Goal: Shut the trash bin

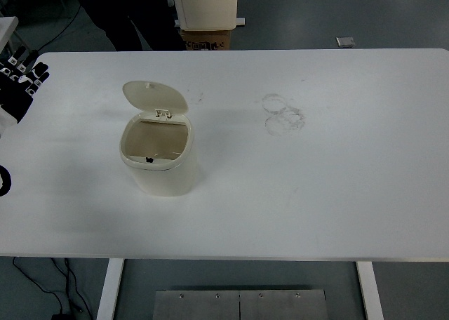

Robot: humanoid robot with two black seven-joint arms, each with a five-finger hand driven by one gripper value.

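Note:
A small cream trash bin (160,167) stands on the white table (316,194), left of centre. Its lid (154,97) is flipped up and back on its hinge, so the inside shows. My left hand (19,78) hovers at the table's far left edge, well to the left of the bin and apart from it. The black fingers with white patches are spread and hold nothing. The right arm does not show.
Faint ring marks (283,113) stain the table right of the bin. A cream cabinet on a cardboard box (205,15) stands behind the far edge, beside a person's dark legs (119,15). A black part (4,180) shows at the left edge.

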